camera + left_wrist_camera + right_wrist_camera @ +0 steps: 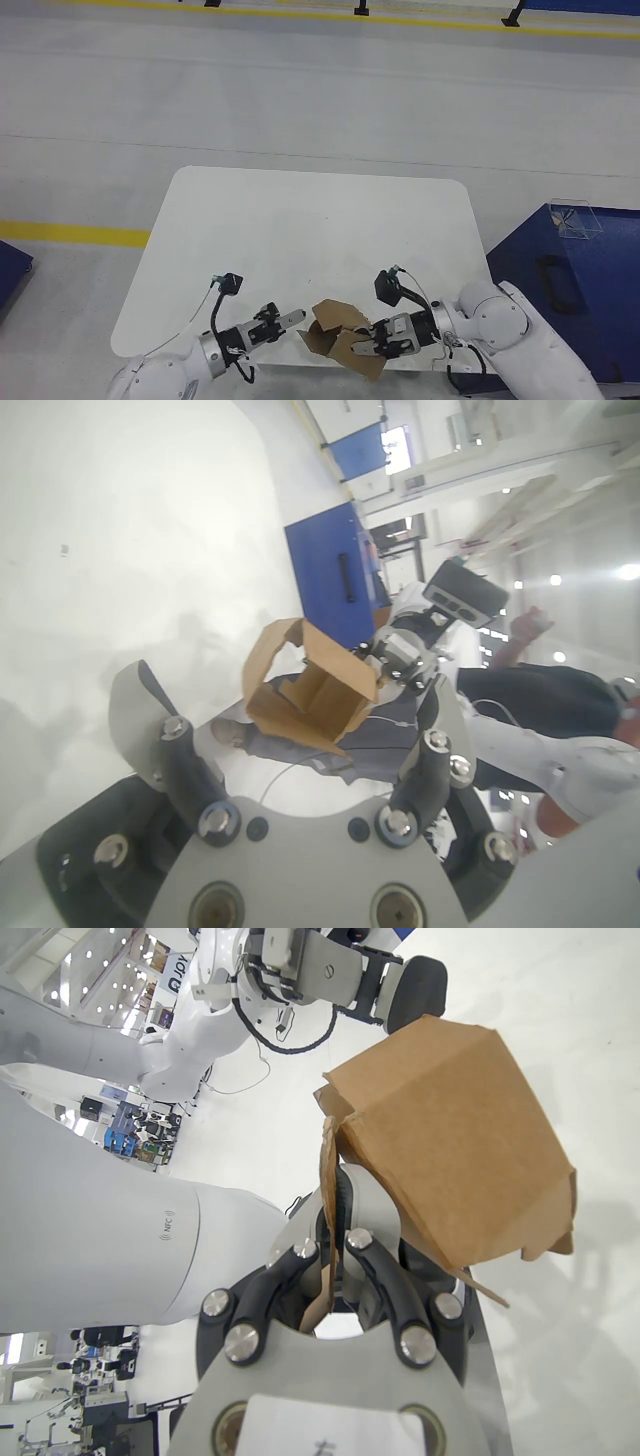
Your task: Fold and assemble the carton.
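The half-folded carton [345,338] is at 6 o'clock on the table [320,220], apparently lifted. The right gripper [334,1213] pinches one flap; the left gripper [292,319], jaws apart, sits at its 9 o'clock.

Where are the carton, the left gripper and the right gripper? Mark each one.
carton [450,1138], right wrist view, on its broad outer panel.
left gripper [292,318], top view, midway between its open fingertips.
right gripper [336,1198], right wrist view, midway between fingertips pinching a carton flap.

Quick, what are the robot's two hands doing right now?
Left gripper: open, holding nothing.
Right gripper: closed on a flap of the carton.
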